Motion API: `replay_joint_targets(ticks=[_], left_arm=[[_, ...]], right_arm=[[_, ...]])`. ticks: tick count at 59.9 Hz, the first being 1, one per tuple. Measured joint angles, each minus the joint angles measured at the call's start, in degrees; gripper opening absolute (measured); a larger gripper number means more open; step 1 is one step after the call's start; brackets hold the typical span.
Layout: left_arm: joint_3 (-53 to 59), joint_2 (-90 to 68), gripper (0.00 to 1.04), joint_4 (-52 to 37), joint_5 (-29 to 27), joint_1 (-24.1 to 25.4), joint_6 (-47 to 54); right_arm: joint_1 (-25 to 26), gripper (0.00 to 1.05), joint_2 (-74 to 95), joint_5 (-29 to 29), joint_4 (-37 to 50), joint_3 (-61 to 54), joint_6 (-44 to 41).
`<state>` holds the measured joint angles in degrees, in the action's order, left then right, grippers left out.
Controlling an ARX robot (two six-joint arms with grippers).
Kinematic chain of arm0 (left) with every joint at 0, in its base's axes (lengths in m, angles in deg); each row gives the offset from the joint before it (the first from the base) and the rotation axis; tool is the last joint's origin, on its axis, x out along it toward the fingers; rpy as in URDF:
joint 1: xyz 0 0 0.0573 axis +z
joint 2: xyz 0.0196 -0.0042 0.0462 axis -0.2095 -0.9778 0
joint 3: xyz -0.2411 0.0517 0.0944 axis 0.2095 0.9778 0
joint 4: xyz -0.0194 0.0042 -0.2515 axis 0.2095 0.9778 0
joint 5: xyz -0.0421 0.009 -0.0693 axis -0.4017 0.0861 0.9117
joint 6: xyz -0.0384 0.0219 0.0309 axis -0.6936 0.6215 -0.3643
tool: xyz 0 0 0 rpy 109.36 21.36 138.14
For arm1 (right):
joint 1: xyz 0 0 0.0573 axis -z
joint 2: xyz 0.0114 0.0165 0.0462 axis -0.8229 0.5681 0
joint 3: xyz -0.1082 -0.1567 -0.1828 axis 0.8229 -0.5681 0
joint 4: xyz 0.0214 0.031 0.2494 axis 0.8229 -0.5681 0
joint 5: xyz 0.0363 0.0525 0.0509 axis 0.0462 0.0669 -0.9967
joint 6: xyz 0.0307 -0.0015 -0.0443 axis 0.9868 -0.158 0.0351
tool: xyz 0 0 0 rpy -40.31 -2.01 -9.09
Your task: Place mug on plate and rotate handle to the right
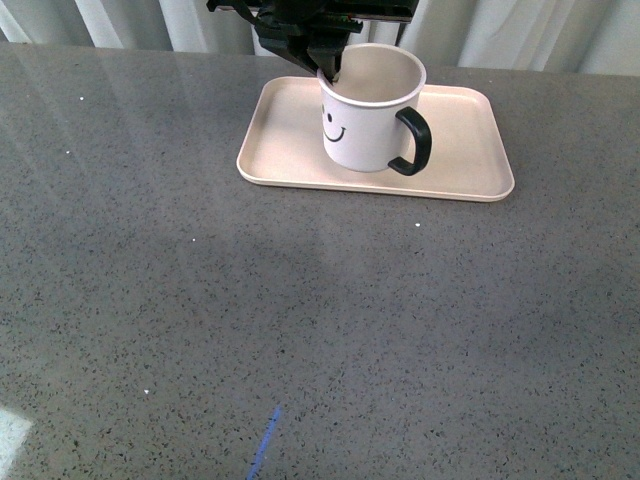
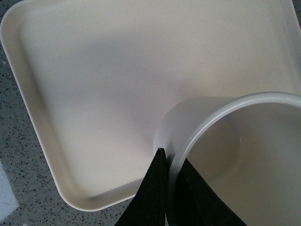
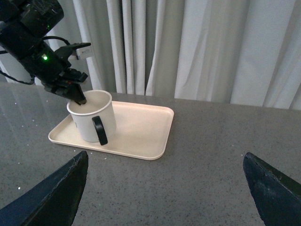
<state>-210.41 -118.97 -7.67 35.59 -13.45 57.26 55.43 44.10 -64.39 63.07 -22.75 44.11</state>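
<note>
Left end effector (image 1: 328, 74) clamped; right end effector (image 3: 164, 155) spread.

A big gray bench (image 1: 200, 300) with tiny black and white specks is filling most of the room. Pale curtains (image 3: 197, 47) are hanging in long folds behind it. Soft light is shining on the bench top. A small blue line (image 1: 265, 442) is showing near its front.

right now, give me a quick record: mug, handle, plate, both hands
mug: upright, held just above the plate
handle: points to the robot's right, slightly toward the robot
plate: flat on the grey table
left hand: shut on the mug's rim, one finger inside, one outside
right hand: open, empty, apart from the plate
</note>
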Motion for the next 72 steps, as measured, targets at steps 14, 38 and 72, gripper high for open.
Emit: replay_joint_targets(ticks=[14, 38, 72], left_arm=[[-5.4, -3.7, 0.02, 2.4, -0.4, -0.3, -0.1], [-12.7, -9.1, 0.02, 6.2, -1.0, -0.3, -0.1], [-20.7, -14.0, 0.19, 10.1, -0.9, -0.4, 0.0]], right_arm=[[0.0, 0.96, 0.0, 0.0, 0.0, 0.0, 0.0], [0.0, 0.96, 0.0, 0.0, 0.0, 0.0, 0.0], [0.0, 0.96, 0.0, 0.0, 0.0, 0.0, 0.0]])
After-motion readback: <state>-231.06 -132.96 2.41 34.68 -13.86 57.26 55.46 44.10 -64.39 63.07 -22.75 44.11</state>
